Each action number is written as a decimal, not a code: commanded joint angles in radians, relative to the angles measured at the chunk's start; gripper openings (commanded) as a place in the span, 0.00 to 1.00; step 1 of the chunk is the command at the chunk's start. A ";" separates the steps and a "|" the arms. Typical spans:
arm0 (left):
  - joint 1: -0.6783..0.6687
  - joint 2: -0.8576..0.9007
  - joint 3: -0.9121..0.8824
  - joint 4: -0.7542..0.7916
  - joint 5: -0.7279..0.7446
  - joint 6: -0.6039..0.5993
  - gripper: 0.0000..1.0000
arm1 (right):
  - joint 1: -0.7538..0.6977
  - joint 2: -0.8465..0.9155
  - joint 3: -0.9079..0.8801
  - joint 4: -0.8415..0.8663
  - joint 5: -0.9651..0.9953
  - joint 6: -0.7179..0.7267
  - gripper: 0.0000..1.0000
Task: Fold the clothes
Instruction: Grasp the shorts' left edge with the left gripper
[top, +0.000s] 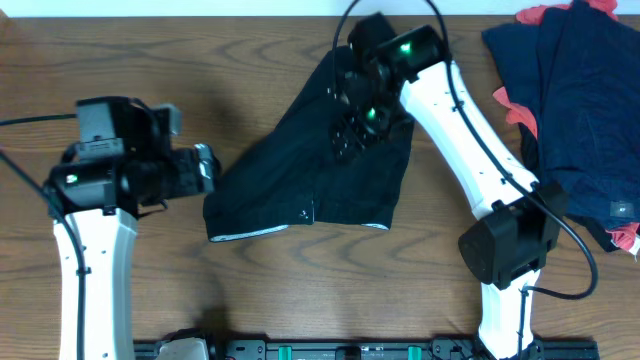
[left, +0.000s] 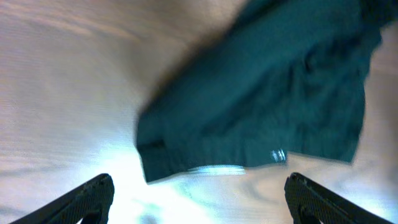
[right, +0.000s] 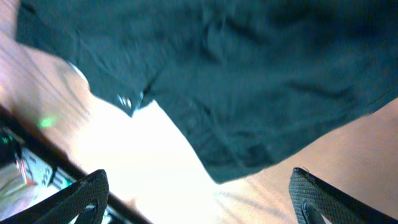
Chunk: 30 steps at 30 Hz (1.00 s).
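The black shorts (top: 320, 170) lie loosely folded in the middle of the table (top: 250, 290). The left fingers (left: 87, 199) are spread and empty beside them. The right fingers (right: 81, 196) are spread and empty above them.

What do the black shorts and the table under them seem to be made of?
The shorts look like soft cloth, matte black: they lie limp with wrinkles and folds. The table looks like wood or a wood-pattern laminate, brown with grain lines and a light sheen; which one, the pictures do not settle.
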 joint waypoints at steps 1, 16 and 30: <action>-0.047 -0.002 -0.008 -0.048 0.004 -0.047 0.90 | 0.003 -0.010 -0.103 -0.002 -0.001 0.034 0.90; -0.066 -0.002 -0.371 0.079 -0.200 -0.495 0.91 | 0.000 -0.118 -0.467 0.187 0.196 0.247 0.83; -0.066 0.047 -0.566 0.431 -0.211 -0.422 0.87 | 0.000 -0.133 -0.646 0.307 0.180 0.284 0.76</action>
